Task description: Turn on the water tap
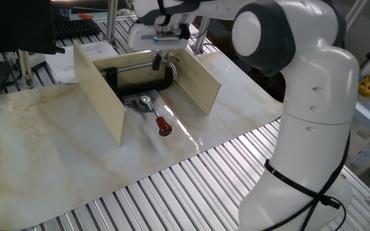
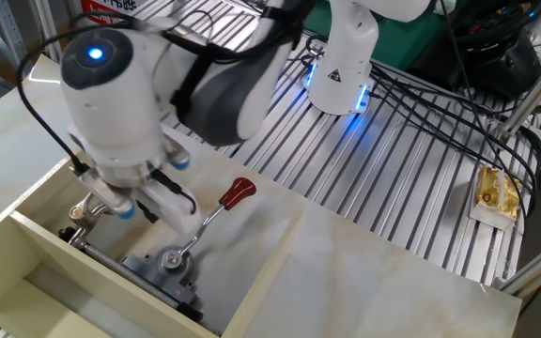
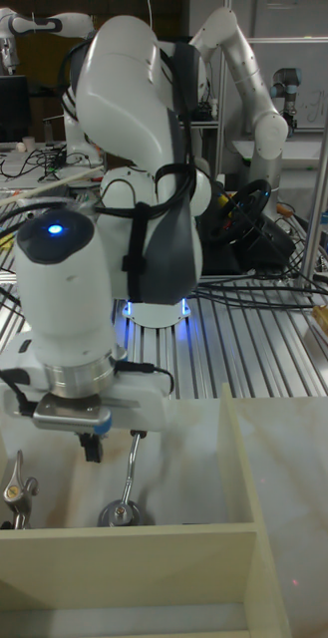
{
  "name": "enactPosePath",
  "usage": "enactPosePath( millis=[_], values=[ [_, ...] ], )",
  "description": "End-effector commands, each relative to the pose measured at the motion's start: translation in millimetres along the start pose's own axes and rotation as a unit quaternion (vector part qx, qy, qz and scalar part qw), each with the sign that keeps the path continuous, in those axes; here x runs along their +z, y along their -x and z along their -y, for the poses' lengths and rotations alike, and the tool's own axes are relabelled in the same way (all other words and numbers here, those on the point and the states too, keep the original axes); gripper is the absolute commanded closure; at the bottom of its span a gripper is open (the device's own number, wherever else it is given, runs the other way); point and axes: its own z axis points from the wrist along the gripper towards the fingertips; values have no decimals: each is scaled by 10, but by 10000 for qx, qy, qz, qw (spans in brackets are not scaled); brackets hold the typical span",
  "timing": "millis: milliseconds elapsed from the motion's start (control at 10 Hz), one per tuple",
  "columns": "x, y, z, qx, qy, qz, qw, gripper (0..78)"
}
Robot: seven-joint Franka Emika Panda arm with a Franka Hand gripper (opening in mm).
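The water tap [image 1: 145, 101] is a small metal valve held in a black C-clamp [image 1: 166, 81] between two upright boards. Its thin lever ends in a red handle [image 1: 164, 126] that points toward the table's front. The other fixed view shows the valve body [image 2: 170, 259] and the red handle [image 2: 238, 192] uncovered. My gripper [image 1: 156, 64] hangs behind the tap, over the clamp's screw bar and next to the clamp's metal turning handle [image 1: 171, 61]. In the tall view the gripper [image 3: 90, 449] is left of the lever [image 3: 133, 461] and apart from it. Its fingers look shut on nothing.
Two beige boards [image 1: 99, 90] [image 1: 201, 80] wall in the clamp on either side. The marble tabletop [image 1: 56, 147] lies on slatted aluminium [image 1: 172, 192]. Cables [image 2: 440, 103] and a yellow packet [image 2: 496, 195] lie off to the side.
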Motion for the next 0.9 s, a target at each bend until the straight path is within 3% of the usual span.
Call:
enactPosePath(
  millis=[100, 300, 900],
  values=[
    [-22, 26, 192, 2, -2, 158, 9999, 776],
    [-12, 2, 222, -76, -100, 307, 9994, 776],
    [-62, 32, 457, -389, -270, 300, 9984, 776]
  ],
)
